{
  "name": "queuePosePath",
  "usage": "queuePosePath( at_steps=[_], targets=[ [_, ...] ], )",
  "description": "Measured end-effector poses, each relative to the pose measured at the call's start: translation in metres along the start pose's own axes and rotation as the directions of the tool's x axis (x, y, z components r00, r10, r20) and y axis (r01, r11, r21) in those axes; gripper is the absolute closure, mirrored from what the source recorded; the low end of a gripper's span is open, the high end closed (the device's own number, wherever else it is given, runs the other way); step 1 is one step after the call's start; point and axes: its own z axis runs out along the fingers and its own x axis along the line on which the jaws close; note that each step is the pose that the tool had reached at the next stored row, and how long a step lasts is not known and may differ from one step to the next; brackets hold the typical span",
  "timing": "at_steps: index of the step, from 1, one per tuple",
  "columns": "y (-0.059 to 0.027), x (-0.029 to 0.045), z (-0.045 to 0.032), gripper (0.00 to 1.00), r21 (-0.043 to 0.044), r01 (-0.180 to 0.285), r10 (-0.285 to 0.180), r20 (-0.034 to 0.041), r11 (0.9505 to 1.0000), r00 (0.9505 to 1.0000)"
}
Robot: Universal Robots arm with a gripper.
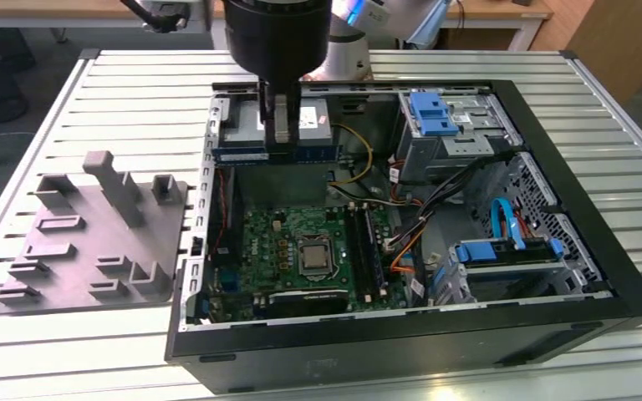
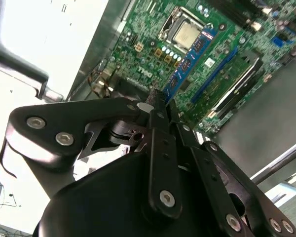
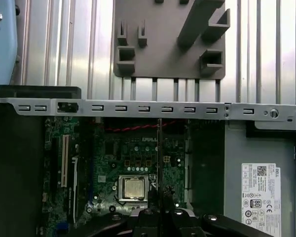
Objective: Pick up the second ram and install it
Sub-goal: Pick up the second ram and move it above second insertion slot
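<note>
Slatted metal surface (image 1: 76, 351) lies closest to the exterior camera, along 6 o'clock, and carries everything else. On it, from the middle out to 3 o'clock, sits the open computer case (image 1: 410, 342), its black wall toward the camera. At 9 o'clock, just beside the case, is the grey tray (image 1: 70, 259) with its raised blocks. Inside the case the green motherboard (image 1: 277, 238) lies flat. The processor (image 1: 313, 257) is near its middle and the memory slots (image 1: 368, 242) are just beside that on the 3 o'clock side. The slots run along the 12-to-6 line.

The claw (image 1: 282, 154) hangs at 12 o'clock over the far end of the case, pointing straight down, its fingers closed on the second ram (image 1: 318, 153). In the exterior view the stick appears as a thin blue bar poking out of the claw on both sides, long axis along 9-to-3. In the first wrist view the second ram (image 3: 160, 158) is edge-on, a thin dark line above the board. In the second wrist view the second ram (image 2: 190, 61) shows a blue face with dark chips, reaching out from the claw (image 2: 160, 101).

From the claw, the slots lie toward 5 o'clock and lower down. As far as I can judge, the stick is held crosswise to them.
</note>
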Motion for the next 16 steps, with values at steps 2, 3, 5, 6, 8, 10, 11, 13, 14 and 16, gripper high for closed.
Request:
queuePosePath(
  at_steps=[2, 3, 5, 6, 8, 10, 11, 13, 14, 16],
  targets=[
    [-0.0056, 0.0001, -0.0003, 0.86, -0.0008, 0.0, 0.0, -0.0001, 1.0, 1.0],
    [-0.0082, 0.0001, -0.0004, 0.86, -0.0011, 0.0, 0.0, 0.0, 1.0, 1.0],
    [-0.0135, 0.0002, -0.0006, 0.86, -0.0017, 0.0, 0.0, 0.0001, 1.0, 1.0],
    [-0.016, 0.0003, -0.0008, 0.86, -0.0021, 0.0, 0.0, 0.0, 1.0, 1.0],
    [-0.0211, 0.0003, -0.001, 0.86, -0.0027, 0.0, 0.0, 0.0, 1.0, 1.0],
    [-0.0262, 0.0004, -0.0012, 0.86, -0.0034, 0.0, 0.0, 0.0001, 1.0, 1.0],
    [-0.0286, 0.0005, -0.0014, 0.86, -0.0037, 0.0, 0.0, 0.0, 1.0, 1.0],
    [-0.0335, 0.0005, -0.0016, 0.86, -0.0043, 0.0, 0.0, 0.0, 1.0, 1.0],
    [-0.0359, 0.0006, -0.0017, 0.86, -0.0045, 0.0, 0.0, 0.0, 1.0, 1.0],
    [-0.0406, 0.0007, -0.0019, 0.86, -0.0051, 0.0, 0.0, 0.0001, 1.0, 1.0]
  ],
)
